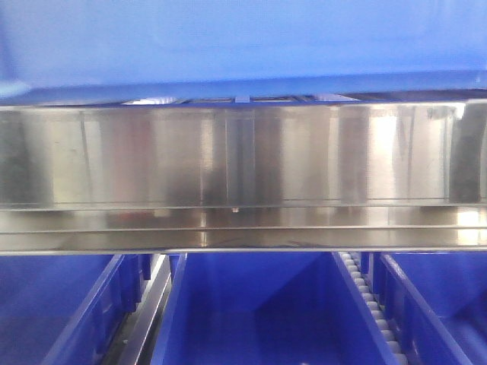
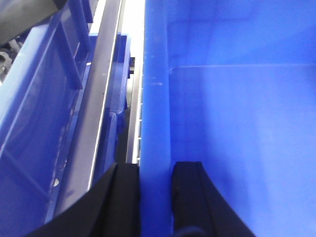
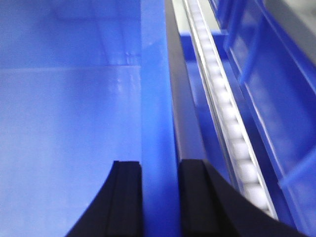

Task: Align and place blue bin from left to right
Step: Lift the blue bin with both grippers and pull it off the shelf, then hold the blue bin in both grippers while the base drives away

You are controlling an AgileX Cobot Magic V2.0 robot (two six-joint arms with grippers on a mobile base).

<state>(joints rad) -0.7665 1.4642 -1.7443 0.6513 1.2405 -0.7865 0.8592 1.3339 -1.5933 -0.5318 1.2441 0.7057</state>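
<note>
Black fingers (image 2: 187, 202) of the left gripper (image 2: 155, 165) fill the bottom edge of the left wrist view. They are clamped on the rim of the blue bin (image 2: 237, 138), one finger outside the wall and one inside. The right gripper (image 3: 159, 163) is in the same condition: at the bottom of the right wrist view its fingers (image 3: 127, 202) pinch the opposite rim, one on each side of the wall.

In the front view another blue bin sits lower centre, beneath a steel beam (image 1: 243, 175) that spans the frame. A metal rail (image 2: 94, 123) runs just beside its left wall, with a second bin (image 2: 34, 123) beyond at the frame's left edge. A roller track (image 3: 222, 108) with white rollers runs along its right wall, with a third bin (image 3: 266, 89) beyond at lower right. The held bin (image 1: 228, 38) crosses the upper front view above the beam.
</note>
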